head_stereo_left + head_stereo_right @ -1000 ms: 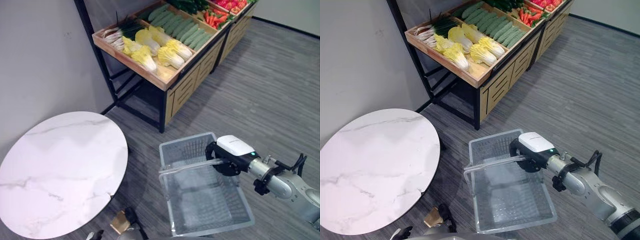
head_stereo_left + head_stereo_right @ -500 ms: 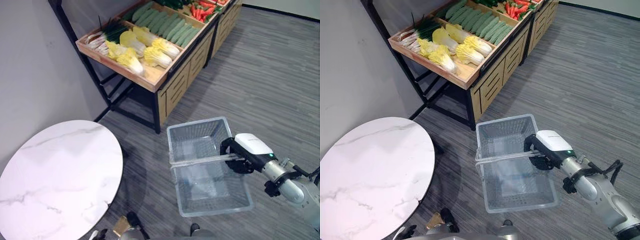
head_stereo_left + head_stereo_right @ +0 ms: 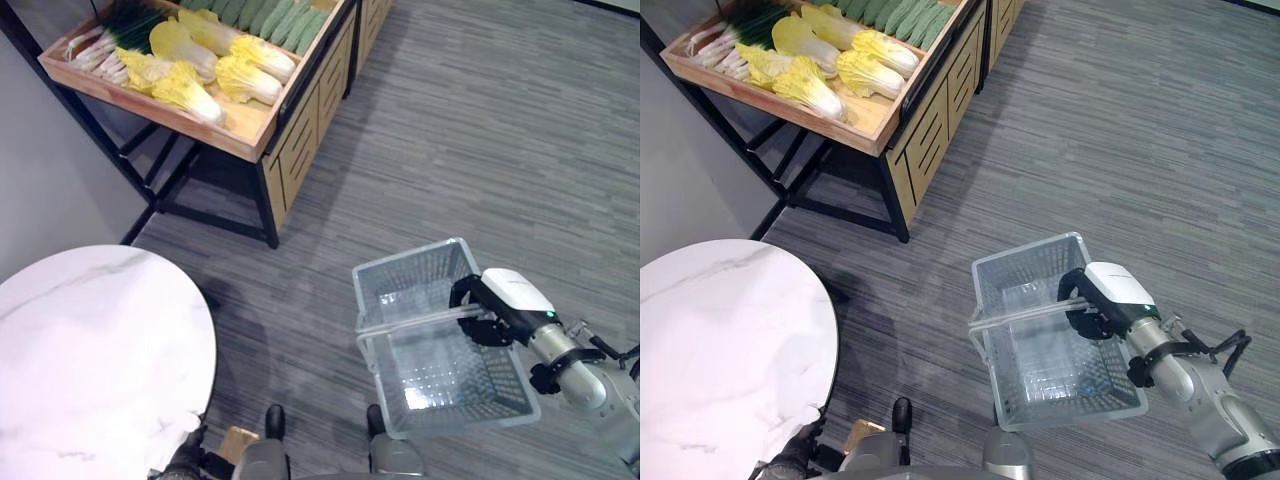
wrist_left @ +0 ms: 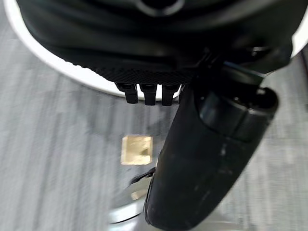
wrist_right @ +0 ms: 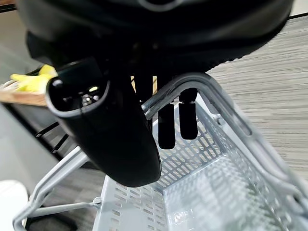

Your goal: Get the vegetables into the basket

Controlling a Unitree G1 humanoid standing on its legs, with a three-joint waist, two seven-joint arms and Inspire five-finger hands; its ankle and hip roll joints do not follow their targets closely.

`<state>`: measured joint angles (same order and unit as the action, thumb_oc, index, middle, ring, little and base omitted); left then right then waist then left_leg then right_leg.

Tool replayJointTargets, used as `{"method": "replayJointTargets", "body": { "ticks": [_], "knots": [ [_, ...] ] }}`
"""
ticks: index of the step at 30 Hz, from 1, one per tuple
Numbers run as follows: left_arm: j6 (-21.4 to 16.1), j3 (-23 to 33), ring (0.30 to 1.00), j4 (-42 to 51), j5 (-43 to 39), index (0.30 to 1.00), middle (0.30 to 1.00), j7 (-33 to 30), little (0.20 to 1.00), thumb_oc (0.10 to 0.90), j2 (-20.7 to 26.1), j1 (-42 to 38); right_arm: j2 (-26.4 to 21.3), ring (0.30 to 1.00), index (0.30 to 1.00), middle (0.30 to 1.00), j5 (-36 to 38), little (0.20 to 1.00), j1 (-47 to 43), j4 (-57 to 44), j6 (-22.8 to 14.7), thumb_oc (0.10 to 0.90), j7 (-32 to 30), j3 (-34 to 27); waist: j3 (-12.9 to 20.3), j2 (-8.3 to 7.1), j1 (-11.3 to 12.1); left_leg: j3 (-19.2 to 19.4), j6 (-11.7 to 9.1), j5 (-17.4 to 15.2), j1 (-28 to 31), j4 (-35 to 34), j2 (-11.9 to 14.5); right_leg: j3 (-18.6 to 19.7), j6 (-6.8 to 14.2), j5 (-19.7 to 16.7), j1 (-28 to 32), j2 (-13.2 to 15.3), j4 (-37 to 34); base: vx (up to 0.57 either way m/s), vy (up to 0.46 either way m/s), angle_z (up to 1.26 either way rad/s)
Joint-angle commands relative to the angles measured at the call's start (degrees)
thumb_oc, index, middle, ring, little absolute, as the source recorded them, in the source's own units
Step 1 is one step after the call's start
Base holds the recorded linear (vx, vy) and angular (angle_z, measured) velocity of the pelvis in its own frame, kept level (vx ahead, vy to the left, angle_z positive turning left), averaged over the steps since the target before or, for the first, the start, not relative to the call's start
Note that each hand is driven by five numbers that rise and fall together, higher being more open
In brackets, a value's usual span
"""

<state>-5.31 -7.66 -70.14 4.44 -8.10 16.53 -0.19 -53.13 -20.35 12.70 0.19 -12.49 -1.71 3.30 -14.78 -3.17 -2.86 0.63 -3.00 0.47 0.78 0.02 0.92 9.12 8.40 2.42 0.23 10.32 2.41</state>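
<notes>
Right hand [image 3: 1092,301] clenches the basket's [image 3: 1035,268] handle [image 3: 1025,314], carrying it empty, well apart from the cabbages [image 3: 872,62]. Left hand [image 4: 211,159]: open and empty.

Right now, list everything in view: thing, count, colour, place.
basket: one, grey mesh, empty, carried above the floor at the robot's right.
napa cabbages: several, yellow-white, in the wooden crate.
leeks: a bunch, white and green, crate's far left.
cucumbers: a row, green, behind the cabbages.
wooden crate: one, light wood, on a black stand.
round table: one, white marble, lower left.
right hand: dark, fingers curled round the basket's handle.
left hand: dark, beside the table's edge.
</notes>
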Motion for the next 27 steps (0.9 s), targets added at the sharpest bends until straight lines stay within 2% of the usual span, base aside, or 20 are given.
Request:
{"method": "replayJointTargets", "body": {
  "ticks": [1,5,8,10,12,13,15,18,22,25,27],
  "knots": [
    [-1.3,-0.1,1.0,-0.9,0.0,1.0,1.0,-0.1,1.0,0.9,-0.8,1.0,-0.3,0.3,0.3,0.3,4.4,0.3,-6.1,-5.4,-3.6,0.4,-6.3,-5.9,5.2,1.75,0.4,1.2,2.3,2.1,-7.1,1.4,-1.5,1.9,-3.1,-3.0,-1.7,-8.8,0.9,0.0,0.242,-0.55],
    [-1.8,0.5,1.0,0.0,-0.1,1.0,1.0,-0.9,1.0,0.9,-0.3,0.9,2.9,0.3,0.3,0.3,3.9,0.3,-8.1,-2.3,-2.9,0.4,-8.6,-5.6,5.0,1.43,0.1,7.3,3.2,-0.3,-6.6,2.4,-1.4,6.4,-0.4,-5.7,-4.3,-7.8,0.9,-0.03,0.195,-0.89],
    [-1.9,1.2,1.0,0.3,-0.3,1.0,1.0,-1.2,1.0,0.9,0.4,0.9,4.7,0.3,0.3,0.3,4.4,0.3,-9.1,-0.5,-2.6,0.4,-9.2,-5.1,4.8,1.21,0.3,10.6,3.3,-0.8,-6.0,1.9,-0.8,6.9,0.7,-6.9,-5.7,-7.3,1.1,-0.03,0.089,-0.89],
    [-2.0,1.7,1.0,0.8,-0.3,1.0,1.0,-1.5,1.0,0.9,1.0,0.9,5.4,0.3,0.3,0.3,4.3,0.3,-9.8,0.5,-2.4,0.4,-9.6,-4.8,4.6,1.03,1.3,12.6,3.2,-1.0,-5.8,2.1,-0.1,3.9,1.1,-7.7,-6.8,-6.2,1.2,-0.04,-0.007,-0.83],
    [-2.0,2.0,1.0,1.8,-0.4,1.0,1.0,-1.6,1.0,0.9,1.5,1.1,5.9,0.3,0.3,0.3,3.8,0.3,-9.8,1.8,-2.1,0.4,-10.2,-4.9,4.4,1.12,2.1,14.3,2.6,-1.5,-4.9,2.1,1.1,-4.5,0.9,-8.2,-6.6,-3.1,1.1,-0.02,-0.058,-0.79],
    [-2.0,2.1,1.0,1.9,-0.4,1.0,1.0,-1.6,1.0,0.9,1.7,1.1,6.0,0.3,0.3,0.3,3.5,0.3,-9.6,2.3,-2.0,0.4,-10.3,-5.0,4.5,1.02,2.3,14.7,2.5,-1.6,-4.6,2.2,1.4,-6.3,0.9,-8.6,-6.5,-2.3,0.9,0.02,-0.05,-0.62],
    [-2.0,2.4,1.0,2.1,-0.6,1.0,1.0,-1.5,1.0,0.9,1.8,1.2,6.2,0.3,0.3,0.3,2.5,0.3,-8.7,3.6,-1.5,0.4,-10.6,-5.7,4.8,0.72,2.3,15.3,2.3,-1.7,-3.8,2.3,1.6,-8.1,0.9,-9.5,-6.4,-1.3,0.3,0.06,-0.047,-0.24],
    [-1.9,1.8,1.0,2.0,-0.2,1.0,1.0,-1.1,1.0,0.9,1.5,1.3,6.4,0.3,0.3,0.3,1.1,0.3,-6.7,6.1,-0.8,0.4,-11.0,-6.4,5.2,0.55,2.1,15.3,1.9,-1.5,-2.8,1.9,1.6,-8.4,0.5,-9.3,-6.0,-1.6,-0.4,0.07,-0.088,-0.1],
    [-1.8,0.6,1.0,2.1,0.5,1.0,1.0,-0.3,1.0,0.9,0.8,1.2,7.2,0.3,0.3,0.3,-0.3,0.3,-3.9,10.5,-0.1,0.4,-11.6,-7.1,5.8,0.8,1.5,14.5,1.0,-0.7,-1.3,0.7,2.4,-8.9,-0.4,-8.2,-4.4,-2.9,-1.5,0.08,-0.145,0.05],
    [-1.8,-0.4,1.0,2.6,0.4,1.0,1.0,-0.1,1.0,0.9,0.4,0.6,8.1,0.3,0.3,0.3,-3.3,0.3,-1.5,15.5,0.8,0.4,-12.5,-6.0,5.9,1.21,1.1,12.9,-0.7,0.9,-0.7,0.5,4.6,-9.1,-2.0,-6.2,-3.3,-5.7,-1.2,0.07,-0.299,0.04],
    [-1.8,-0.6,1.0,2.9,0.4,1.0,1.0,-0.2,1.0,0.9,0.5,0.5,8.5,0.3,0.3,0.3,-3.3,0.3,-1.4,17.0,0.8,0.4,-12.8,-5.5,5.8,1.24,1.1,12.4,-1.0,1.1,-1.2,1.3,5.1,-9.2,-2.5,-5.8,-3.1,-6.2,-1.0,0.02,-0.234,0.2]
  ]
}}
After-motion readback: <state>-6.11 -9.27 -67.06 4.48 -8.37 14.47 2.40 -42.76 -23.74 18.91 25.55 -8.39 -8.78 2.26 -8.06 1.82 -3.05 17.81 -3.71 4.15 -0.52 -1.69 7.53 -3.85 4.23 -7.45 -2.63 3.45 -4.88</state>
